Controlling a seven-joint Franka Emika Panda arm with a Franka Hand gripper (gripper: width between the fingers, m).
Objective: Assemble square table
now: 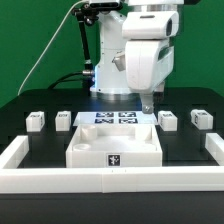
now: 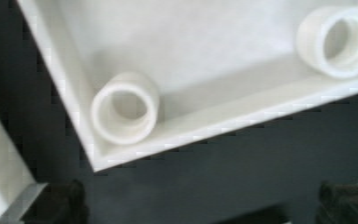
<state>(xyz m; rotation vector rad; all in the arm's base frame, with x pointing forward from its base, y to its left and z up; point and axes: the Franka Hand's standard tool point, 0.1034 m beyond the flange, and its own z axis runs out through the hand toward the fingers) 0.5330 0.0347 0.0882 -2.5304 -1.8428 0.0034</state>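
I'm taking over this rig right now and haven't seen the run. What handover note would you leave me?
Tool: open, empty, hanging by the far edge of the white plastic square slab, toward the exterior view's right.
Slab: flat on the black table, sockets up.
Short white tagged legs: all four loose, two either side of the slab.
Done: no leg fitted.
Left: fit all four legs.

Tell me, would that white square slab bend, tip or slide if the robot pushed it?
The square slab looks thick with a raised rim, so probably stiff. Lying flat and wide, it seems unlikely to tip. Smooth plastic on the dark table might slide easily.
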